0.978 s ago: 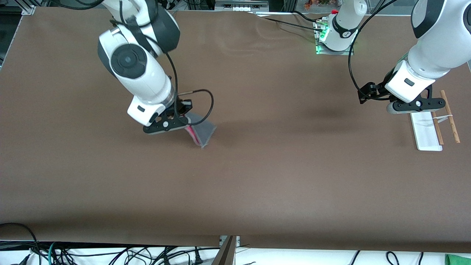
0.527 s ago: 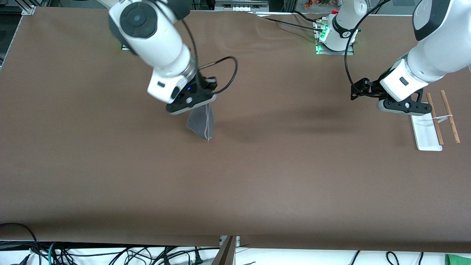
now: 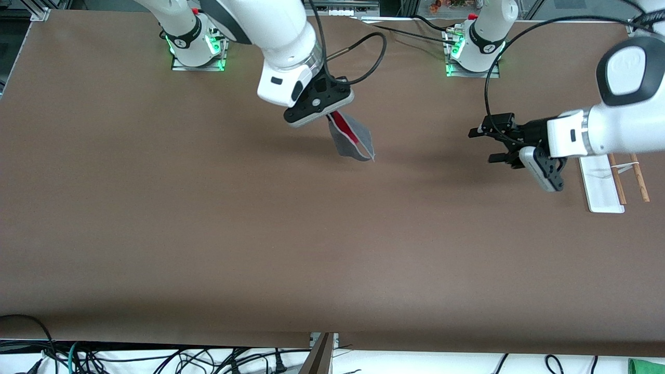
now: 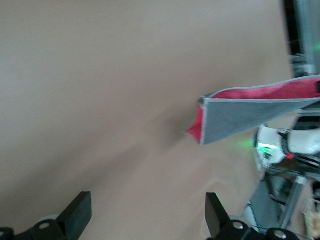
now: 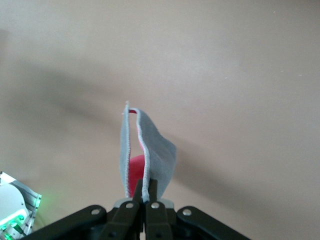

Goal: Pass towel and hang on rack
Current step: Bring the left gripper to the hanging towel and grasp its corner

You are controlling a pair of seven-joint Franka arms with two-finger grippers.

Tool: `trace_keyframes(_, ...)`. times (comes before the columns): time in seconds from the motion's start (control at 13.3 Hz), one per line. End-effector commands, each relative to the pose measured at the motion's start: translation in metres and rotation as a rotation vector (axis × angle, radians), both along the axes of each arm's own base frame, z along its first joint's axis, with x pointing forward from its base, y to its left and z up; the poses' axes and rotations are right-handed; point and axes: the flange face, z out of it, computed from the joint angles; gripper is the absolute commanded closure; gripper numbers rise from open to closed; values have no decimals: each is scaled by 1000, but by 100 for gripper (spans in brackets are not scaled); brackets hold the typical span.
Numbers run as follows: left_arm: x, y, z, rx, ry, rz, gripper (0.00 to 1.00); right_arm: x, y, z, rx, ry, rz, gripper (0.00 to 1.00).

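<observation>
The right gripper (image 3: 332, 115) is clamped tight on the top edge of the towel (image 3: 352, 141), its 2 fingers (image 5: 145, 197) pressed together with the cloth pinched between them. It hangs in the air over the middle of the table (image 3: 208, 234), toward the robots' bases. The towel droops freely below the fingers, folded on itself: grey outside with a lighter stitched border, red on the inner face. It touches nothing but the gripper, and its shadow lies on the brown surface beneath.

The left gripper (image 3: 480, 143) is also up in the air, over the table toward the left arm's end, turned sideways so that it points at the towel. Its 2 fingers (image 4: 75, 215) stand wide apart with nothing between them. The left wrist view shows the towel (image 4: 245, 112) hanging well apart from those fingers, with bare table between.

The rack (image 3: 602, 182) sits on the table at the left arm's end, partly hidden by that arm. Its flat white base lies beside 2 thin brown rods (image 3: 640, 179), joined by a thin white bar. Nothing hangs on it.
</observation>
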Motion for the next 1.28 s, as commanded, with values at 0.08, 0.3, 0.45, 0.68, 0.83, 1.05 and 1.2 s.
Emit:
trace_keyframes(0.08, 13, -38, -40, -263, -56, -134, 0, -15, 33, -1, 41, -15, -5, 100)
trace_keyframes(0.3, 18, -72, -61, -504, -221, -244, 0, -31, 52, -1, 66, -31, 25, 100)
trace_keyframes(0.45, 20, -90, -80, -638, -355, -314, 0, -31, 57, 6, 92, -41, 28, 100)
trace_keyframes(0.68, 16, -124, -99, -786, -536, -406, 0, -28, 56, 16, 105, -49, 27, 100)
trace_keyframes(0.83, 12, -137, -105, -822, -608, -462, 0, -30, 56, 18, 105, -47, 28, 100)
trace_keyframes(1.05, 5, -154, -107, -865, -639, -484, 5, -29, 54, 27, 113, -53, 27, 100)
trace_keyframes(1.2, 4, -166, -119, -912, -660, -466, 7, -29, 55, 29, 119, -56, 27, 100)
